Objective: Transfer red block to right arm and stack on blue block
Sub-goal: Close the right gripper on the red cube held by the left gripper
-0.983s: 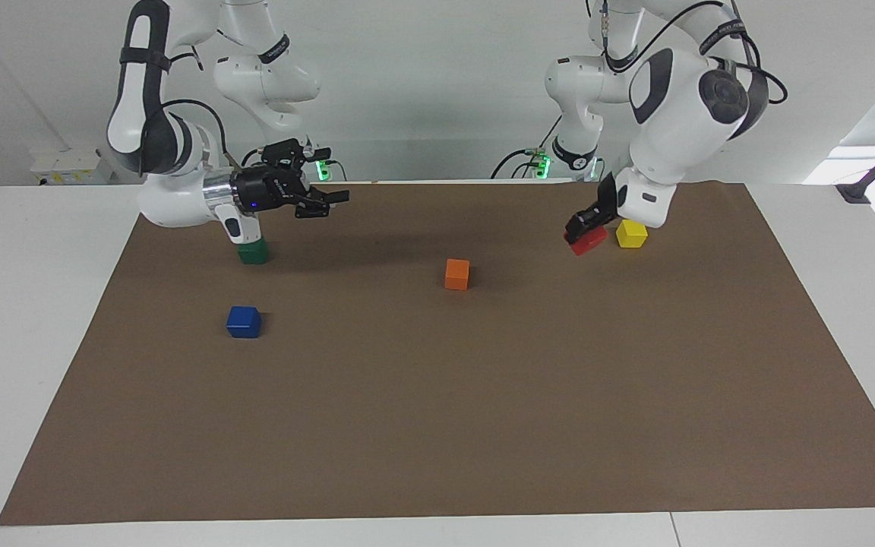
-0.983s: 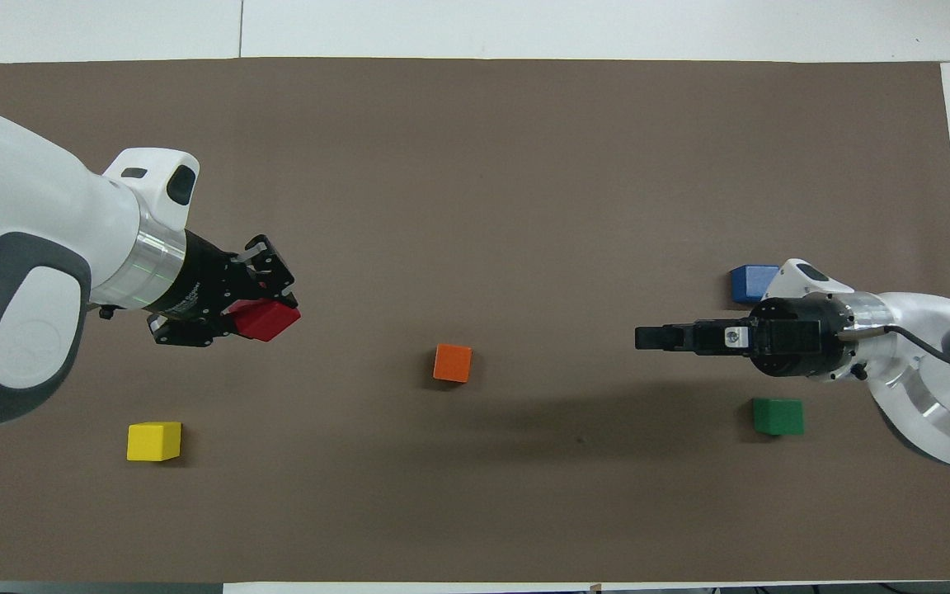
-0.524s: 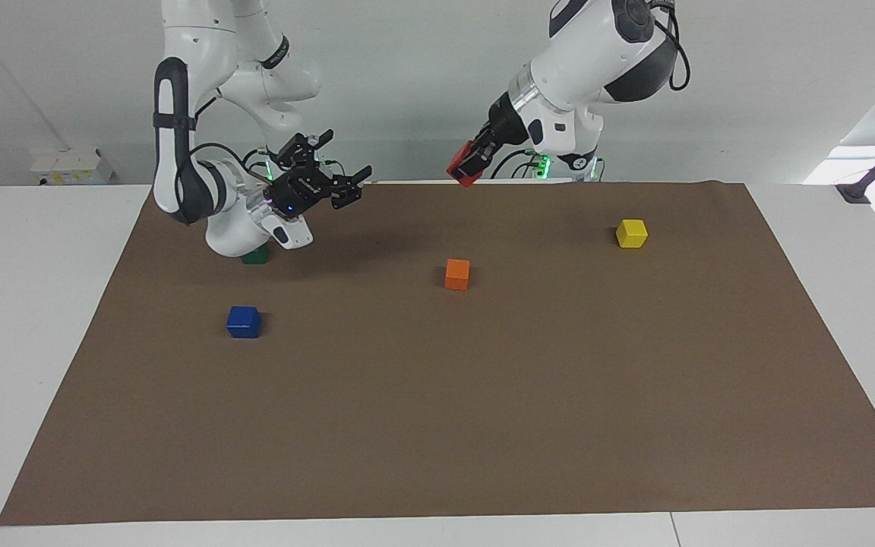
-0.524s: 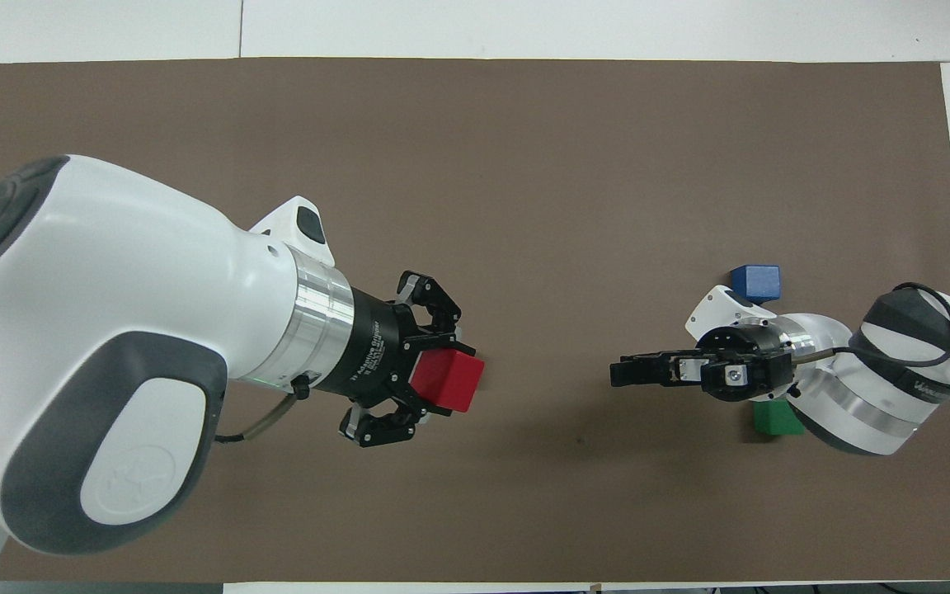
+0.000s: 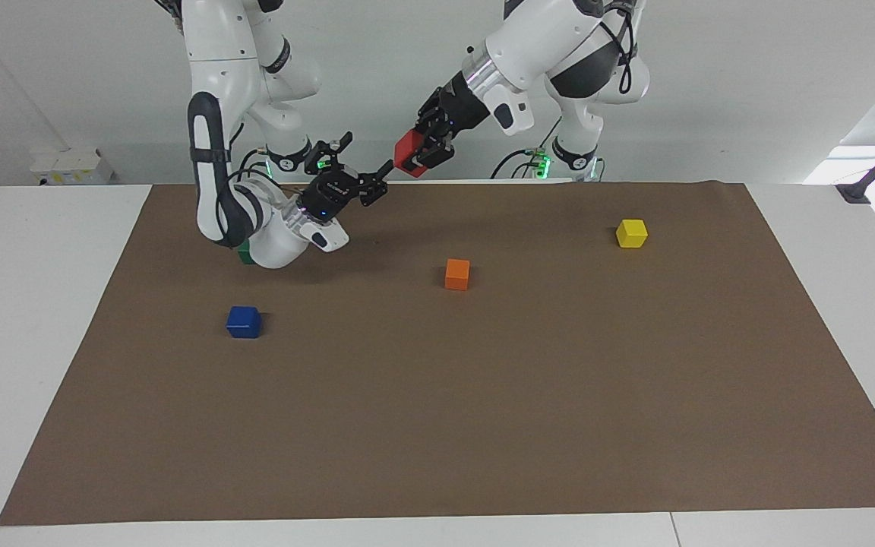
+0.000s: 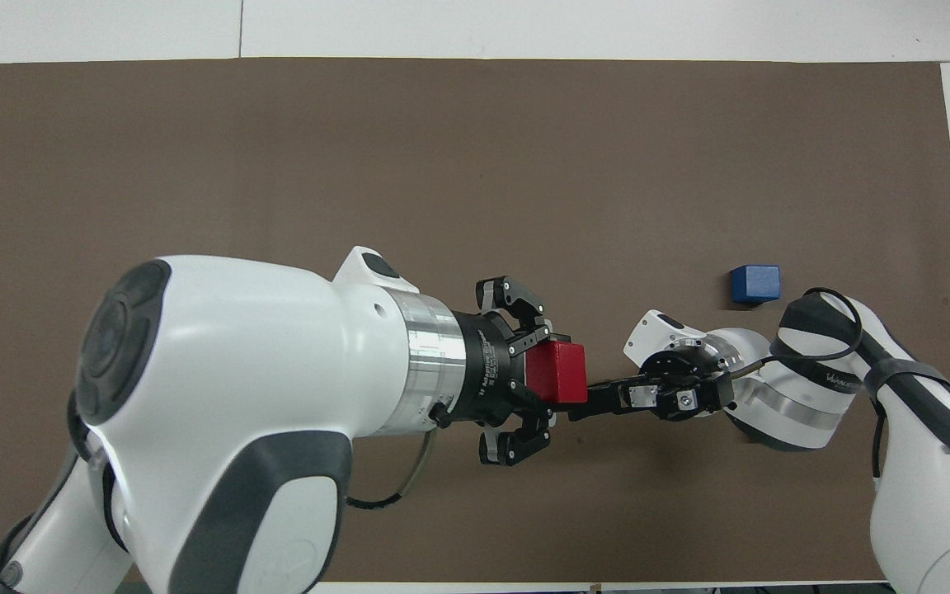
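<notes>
The red block [image 5: 409,162] is held clamped between the fingers of the left gripper [image 5: 426,156], raised high above the part of the brown mat [image 5: 483,395] closest to the robots, about midway between the two arm bases. In the overhead view the red block [image 6: 556,372] is seen at the tip of the left gripper [image 6: 553,373], with the large white left arm [image 6: 252,396] filling much of the lower frame. The right gripper [image 5: 378,181] is pointed up toward the block, its fingers spread apart, and one fingertip is seen just beside the block's lower corner; whether it touches cannot be told. From above, the right gripper [image 6: 586,404] is lined up with the block's edge. The right arm [image 5: 213,129] is bent low over the mat, and a green block [image 5: 244,256] is mostly hidden under its wrist. The blue block [image 5: 244,321] is seen resting on the mat toward the right arm's end of the table, farther from the robots than the green block, and well apart from both grippers; it also shows in the overhead view [image 6: 754,284]. An orange block [image 5: 457,273] is seen near the middle of the mat, and a yellow block [image 5: 631,233] lies toward the left arm's end.
</notes>
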Tool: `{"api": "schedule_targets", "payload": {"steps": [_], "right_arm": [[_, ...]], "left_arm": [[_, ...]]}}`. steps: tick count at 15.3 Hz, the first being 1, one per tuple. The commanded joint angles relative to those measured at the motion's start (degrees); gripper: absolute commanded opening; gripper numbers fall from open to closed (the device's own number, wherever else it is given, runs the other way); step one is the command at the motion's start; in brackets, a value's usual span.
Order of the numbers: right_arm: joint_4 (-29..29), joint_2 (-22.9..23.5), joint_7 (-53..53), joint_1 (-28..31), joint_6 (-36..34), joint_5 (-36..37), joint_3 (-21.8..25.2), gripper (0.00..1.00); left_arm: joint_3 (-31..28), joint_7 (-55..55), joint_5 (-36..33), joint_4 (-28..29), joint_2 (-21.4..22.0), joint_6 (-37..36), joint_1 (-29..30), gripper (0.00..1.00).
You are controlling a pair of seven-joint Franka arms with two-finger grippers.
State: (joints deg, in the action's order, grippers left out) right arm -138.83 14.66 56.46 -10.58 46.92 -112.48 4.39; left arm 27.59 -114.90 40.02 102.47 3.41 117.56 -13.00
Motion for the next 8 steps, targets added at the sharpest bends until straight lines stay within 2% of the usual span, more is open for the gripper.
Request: {"api": "schedule_targets", "payload": {"steps": [1,3,8], "right_arm": [[2.7,6.0,1.7,-1.0,-4.7,-1.5,0.0,1.00],[3.9,8.6,4.0,-2.2,-5.8,-1.4,-0.1,1.00],[4.6,9.1,6.2,-5.3,-4.8,-4.5,-0.2,1.00]], "left_arm": [[-0.7,-3.1,1.6,5.8,3.8,3.8,-2.6,0.00],[-0.6,-3.7,1.6,6.8,4.6,4.0,-2.9,0.00],[-0.6,-6.2,1.6,9.2,5.3,8.9,-4.7,0.00]]}}
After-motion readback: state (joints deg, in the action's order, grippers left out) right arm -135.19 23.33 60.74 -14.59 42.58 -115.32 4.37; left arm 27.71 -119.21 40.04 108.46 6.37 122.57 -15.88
